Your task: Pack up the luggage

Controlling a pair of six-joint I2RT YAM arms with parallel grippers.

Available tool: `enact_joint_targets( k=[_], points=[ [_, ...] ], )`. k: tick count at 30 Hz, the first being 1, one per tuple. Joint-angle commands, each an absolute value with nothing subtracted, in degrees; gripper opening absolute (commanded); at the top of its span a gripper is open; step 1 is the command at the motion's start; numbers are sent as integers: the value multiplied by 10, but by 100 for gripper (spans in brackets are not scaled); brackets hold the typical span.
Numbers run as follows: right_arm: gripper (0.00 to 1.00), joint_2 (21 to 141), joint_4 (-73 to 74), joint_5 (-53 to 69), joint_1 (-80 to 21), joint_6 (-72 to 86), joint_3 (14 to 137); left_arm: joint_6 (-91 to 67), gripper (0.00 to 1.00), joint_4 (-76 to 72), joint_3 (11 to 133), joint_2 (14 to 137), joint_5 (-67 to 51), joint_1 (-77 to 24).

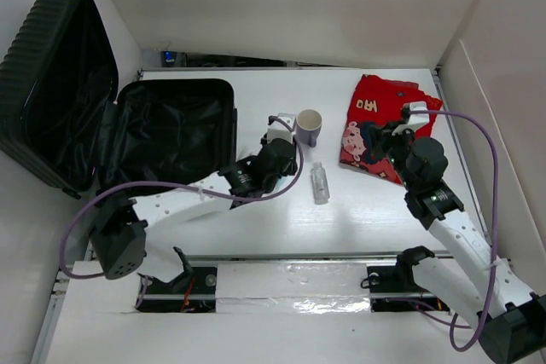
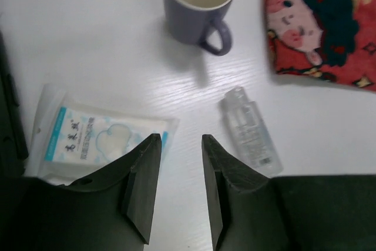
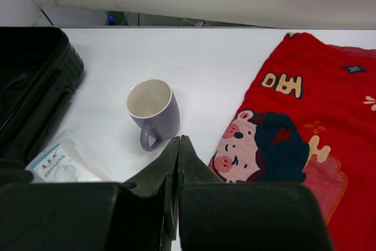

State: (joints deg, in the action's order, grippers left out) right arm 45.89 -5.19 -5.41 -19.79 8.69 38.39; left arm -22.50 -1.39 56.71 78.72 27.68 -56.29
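Suitcase: the suitcase point(image 1: 175, 125) lies wide open at the far left, one shell flat on the table point(image 1: 256, 219), the other tipped up against the left wall.
Left arm: stretched low and diagonal from its near-left base, with the wrist just past the suitcase's right edge, close to the mug point(image 1: 308, 126).
Left gripper: the left gripper point(image 2: 180, 139) has its fingers parted by a modest gap with nothing between them, over bare table between a packet point(image 2: 100, 139) and a small clear bottle point(image 2: 249, 133).
Right arm: reaching forward from the near right, wrist bent over the near edge of the red cloth point(image 1: 384, 121).
Right gripper: the right gripper point(image 3: 178, 139) has its fingers pressed together, and they carry nothing.
Mug again: upright, standing between the two grippers.
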Motion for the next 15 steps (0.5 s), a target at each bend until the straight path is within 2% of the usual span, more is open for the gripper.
enact_joint_targets(
  k=[1, 3, 4, 5, 9, 15],
  points=[
    [0, 450, -94, -40, -193, 88, 377, -233, 32, 30, 573, 799, 340, -549],
    [5, 442, -96, -53, -193, 89, 371, -231, 43, 25, 568, 804, 305, -537],
    [7, 440, -100, -62, -193, 91, 369, -230, 44, 33, 572, 820, 301, -537],
    [15, 439, -102, -61, -193, 92, 367, -231, 46, 41, 576, 830, 302, -530],
    [30, 439, -97, -36, -193, 84, 373, -245, 46, 68, 586, 881, 303, -530],
    [32, 449, -95, -11, -193, 76, 378, -297, 47, 83, 565, 907, 368, -520]
  ],
)
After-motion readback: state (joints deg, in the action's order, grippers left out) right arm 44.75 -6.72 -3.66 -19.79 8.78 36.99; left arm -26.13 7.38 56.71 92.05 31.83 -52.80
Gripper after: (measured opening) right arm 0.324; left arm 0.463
